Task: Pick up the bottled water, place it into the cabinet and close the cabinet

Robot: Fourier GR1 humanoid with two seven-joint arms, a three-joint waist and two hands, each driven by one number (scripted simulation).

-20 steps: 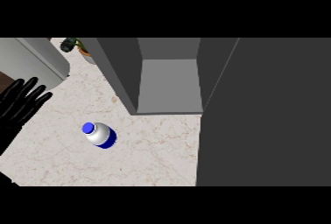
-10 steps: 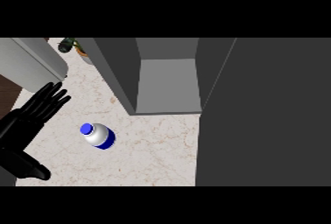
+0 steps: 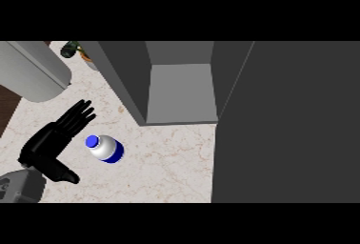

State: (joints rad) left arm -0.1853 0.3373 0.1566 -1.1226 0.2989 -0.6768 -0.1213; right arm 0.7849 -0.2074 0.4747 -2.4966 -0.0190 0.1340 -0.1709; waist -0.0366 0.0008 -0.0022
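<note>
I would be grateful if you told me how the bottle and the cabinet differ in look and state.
The bottle is small, rounded, white with a blue cap and band; the cabinet is large, boxy and grey. The bottle stands free beside the open left hand, untouched; the cabinet stands open with a bare inside. Both rest on the counter.

We see our left robot hand [image 3: 55, 140] open, fingers straight, just left of the upright bottled water [image 3: 105, 148] on the marble table [image 3: 169, 162], near the open cabinet [image 3: 179, 90].
</note>
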